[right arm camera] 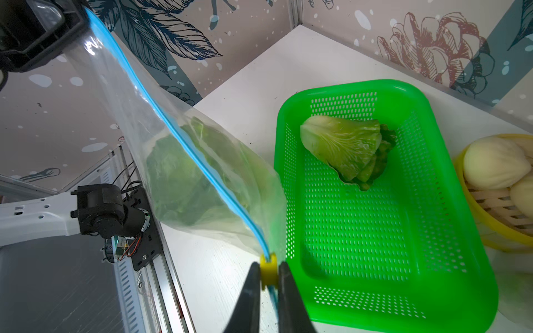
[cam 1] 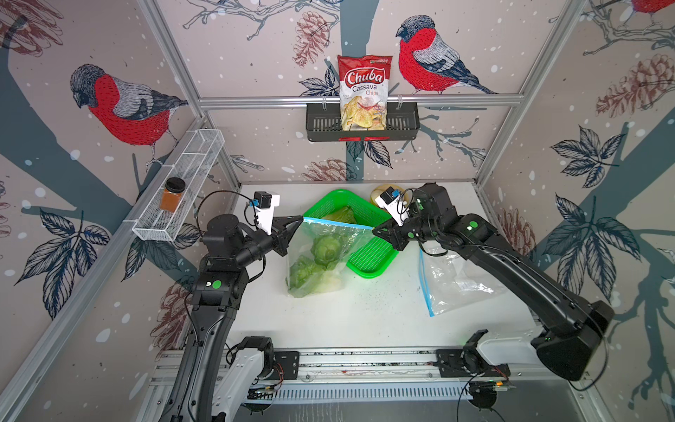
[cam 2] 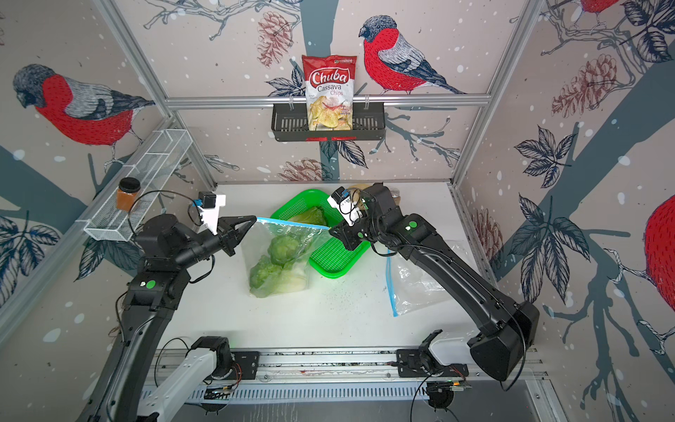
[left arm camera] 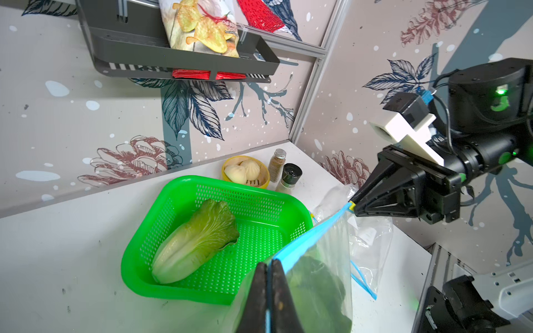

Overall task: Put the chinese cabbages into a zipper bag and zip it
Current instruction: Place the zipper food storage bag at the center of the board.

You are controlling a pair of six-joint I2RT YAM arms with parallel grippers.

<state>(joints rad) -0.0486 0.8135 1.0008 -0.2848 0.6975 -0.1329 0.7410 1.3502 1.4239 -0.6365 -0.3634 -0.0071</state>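
A clear zipper bag point(cam 1: 328, 237) with a blue zip strip point(right arm camera: 178, 135) hangs stretched between my two grippers above the table. Two chinese cabbages point(cam 1: 326, 248) point(cam 2: 264, 272) lie inside it. A third cabbage point(left arm camera: 196, 239) point(right arm camera: 346, 147) lies in the green basket point(left arm camera: 138, 276) behind the bag. My left gripper point(cam 1: 301, 219) point(left arm camera: 268, 263) is shut on the bag's left end of the zip strip. At the right end of the strip, my right gripper point(cam 1: 374, 231) point(right arm camera: 268, 266) has its fingertips pressed on both sides of the yellow slider point(right arm camera: 268, 271).
A second, empty zipper bag point(cam 1: 456, 281) lies flat under the right arm. At the back right stand a yellow steamer with buns point(left arm camera: 245, 173) and two spice jars point(left arm camera: 277, 164). A chips bag point(cam 1: 363, 91) sits on the wall shelf, and a jar point(cam 1: 173, 195) on the wire shelf.
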